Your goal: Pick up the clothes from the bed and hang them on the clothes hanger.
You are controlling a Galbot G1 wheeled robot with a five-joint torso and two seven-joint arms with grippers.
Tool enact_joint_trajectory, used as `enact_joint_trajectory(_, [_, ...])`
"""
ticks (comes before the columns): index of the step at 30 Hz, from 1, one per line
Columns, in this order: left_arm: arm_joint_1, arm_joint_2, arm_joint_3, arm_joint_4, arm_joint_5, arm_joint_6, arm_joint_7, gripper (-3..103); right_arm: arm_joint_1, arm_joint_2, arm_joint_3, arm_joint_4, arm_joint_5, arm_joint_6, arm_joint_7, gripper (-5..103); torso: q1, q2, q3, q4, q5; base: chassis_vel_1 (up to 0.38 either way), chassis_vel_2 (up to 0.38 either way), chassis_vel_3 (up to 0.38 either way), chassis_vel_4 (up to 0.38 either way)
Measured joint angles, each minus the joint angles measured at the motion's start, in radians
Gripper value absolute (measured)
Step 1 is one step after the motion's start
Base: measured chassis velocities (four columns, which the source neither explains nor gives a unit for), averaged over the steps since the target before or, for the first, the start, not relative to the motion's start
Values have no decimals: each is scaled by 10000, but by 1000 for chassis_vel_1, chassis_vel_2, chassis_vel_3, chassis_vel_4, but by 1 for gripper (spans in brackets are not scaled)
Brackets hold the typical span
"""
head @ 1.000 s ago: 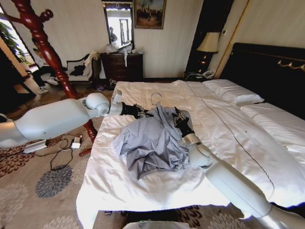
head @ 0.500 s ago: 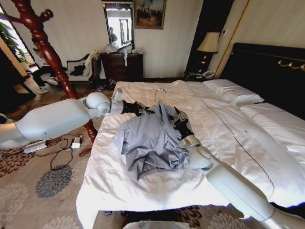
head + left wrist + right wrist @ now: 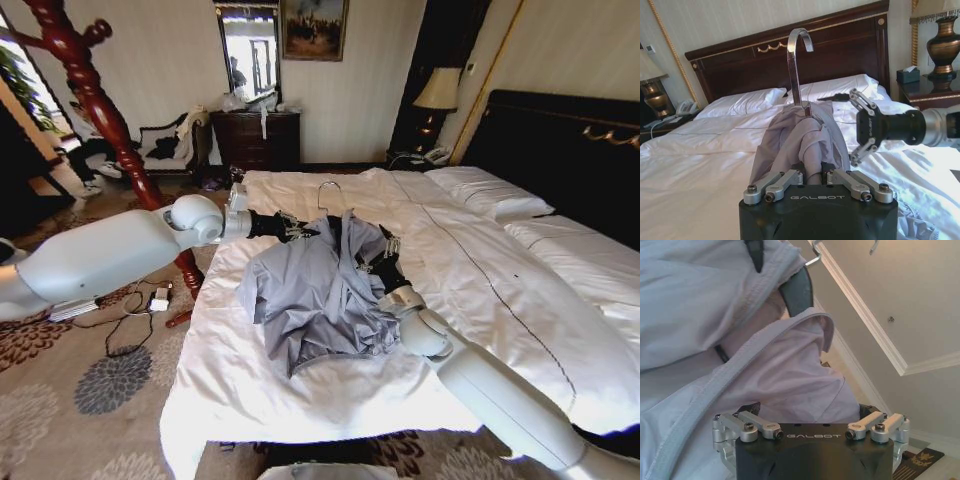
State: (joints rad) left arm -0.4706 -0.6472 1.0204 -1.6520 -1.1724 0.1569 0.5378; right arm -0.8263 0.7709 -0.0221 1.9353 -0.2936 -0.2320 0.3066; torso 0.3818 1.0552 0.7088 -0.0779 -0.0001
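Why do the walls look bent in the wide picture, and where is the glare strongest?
Head view: a wide lens bows the walls and stretches both arms; the white bed looks washed out. Left wrist view: the hanger's silver hook shines, and the duvet near the right gripper is overexposed. Right wrist view: the shirt sits very close, evenly lit.
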Motion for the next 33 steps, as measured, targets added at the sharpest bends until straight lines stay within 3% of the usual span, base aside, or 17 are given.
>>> enact_joint_trajectory(13, [561, 233, -453, -178, 10, 6, -178, 15, 346, -23, -115, 108, 842, -587, 311, 100, 0, 0, 0, 0, 0, 0, 0, 0, 0])
enact_joint_trajectory(23, [1216, -109, -1104, 78, -5, 29, -601, 15, 807, -99, -156, 579, -382, -56, -187, 100, 1, 0, 0, -1, 1, 0, 0, 0, 0])
enact_joint_trajectory(33, [1921, -445, -1925, -9, -339, 149, -1130, 15, 1093, -475, -245, 771, -1362, 923, -1431, 100, 1, 0, 0, 0, 1, 0, 0, 0, 0])
